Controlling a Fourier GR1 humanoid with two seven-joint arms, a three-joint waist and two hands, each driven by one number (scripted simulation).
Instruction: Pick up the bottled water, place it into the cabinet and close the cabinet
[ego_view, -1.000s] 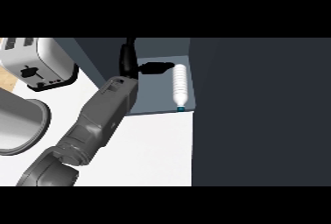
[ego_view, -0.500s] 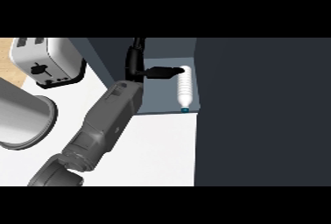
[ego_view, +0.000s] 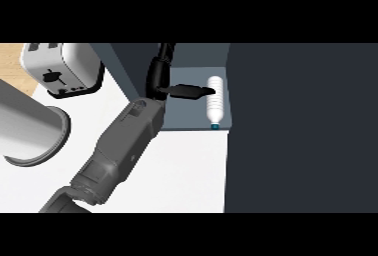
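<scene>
The left hand (ego_view: 179, 90) reaches into the cabinet (ego_view: 193, 107), fingers straight and apart, holding nothing, a fingertip meeting the bottled water (ego_view: 215, 101) lying just beyond (cap toward the desk). Withdrawing carelessly could roll it out.

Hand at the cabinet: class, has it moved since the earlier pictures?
Yes. The left hand has moved back, toward the open front of the cabinet. One outstretched finger still reaches the bottle's side.
</scene>
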